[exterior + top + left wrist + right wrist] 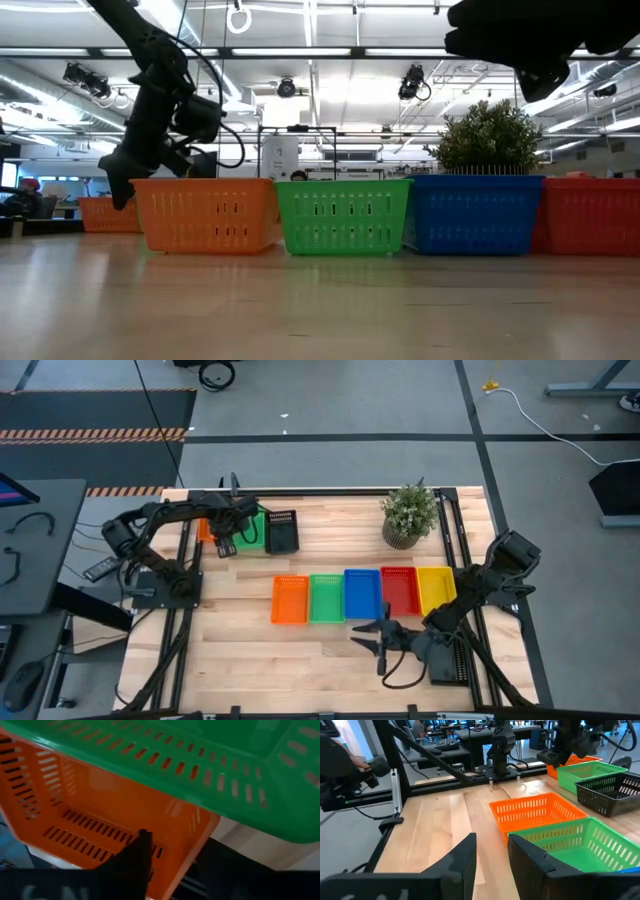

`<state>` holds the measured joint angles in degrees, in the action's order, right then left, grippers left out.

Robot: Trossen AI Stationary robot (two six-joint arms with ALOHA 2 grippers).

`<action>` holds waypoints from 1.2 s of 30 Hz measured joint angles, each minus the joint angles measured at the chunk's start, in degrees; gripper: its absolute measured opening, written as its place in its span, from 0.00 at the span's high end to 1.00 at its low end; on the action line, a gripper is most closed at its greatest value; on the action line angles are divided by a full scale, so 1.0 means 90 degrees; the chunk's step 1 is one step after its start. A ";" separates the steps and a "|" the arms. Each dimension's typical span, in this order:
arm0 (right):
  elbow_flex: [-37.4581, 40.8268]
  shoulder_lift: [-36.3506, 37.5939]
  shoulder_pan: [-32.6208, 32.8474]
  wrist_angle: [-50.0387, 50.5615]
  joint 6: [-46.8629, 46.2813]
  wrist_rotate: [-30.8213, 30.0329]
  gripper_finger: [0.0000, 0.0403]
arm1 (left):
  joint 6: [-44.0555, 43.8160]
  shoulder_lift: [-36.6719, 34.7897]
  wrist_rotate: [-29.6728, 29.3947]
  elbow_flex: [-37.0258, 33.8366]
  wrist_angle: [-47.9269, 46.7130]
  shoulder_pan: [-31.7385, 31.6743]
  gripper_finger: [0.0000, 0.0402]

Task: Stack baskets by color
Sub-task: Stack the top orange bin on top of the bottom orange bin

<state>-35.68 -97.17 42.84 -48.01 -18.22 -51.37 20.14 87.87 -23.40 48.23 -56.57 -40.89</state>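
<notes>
Five baskets stand in a row mid-table: orange (290,600), green (326,598), blue (362,593), red (399,590), yellow (435,588). At the far left stand another orange basket (206,528), a green one (251,528) and a black one (283,532). My left gripper (226,546) points steeply down at that far orange basket (100,815), open, straddling one of its slotted walls. My right gripper (492,855) hovers near the front edge, before the row, open with nothing between its fingers. My left gripper comes from above with one finger (134,862) inside the far orange basket and the other outside its wall (197,832), near a corner. The basket rests on the table. I cannot tell whether the fingers touch the wall.
A potted plant (410,515) stands at the far right behind the red basket. The far green basket (210,760) sits close against the orange one. Bare wood lies between the far group and the row, and along the front left.
</notes>
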 joint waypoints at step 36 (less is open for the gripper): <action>0.0000 0.0002 0.0913 -0.1518 0.0764 -0.0002 0.71 | -0.2272 -0.2258 0.1082 0.4536 -0.3633 0.2307 0.96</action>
<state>-35.68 -97.14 51.05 -61.67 -11.35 -51.40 -0.30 67.55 -13.67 89.05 -89.27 -20.13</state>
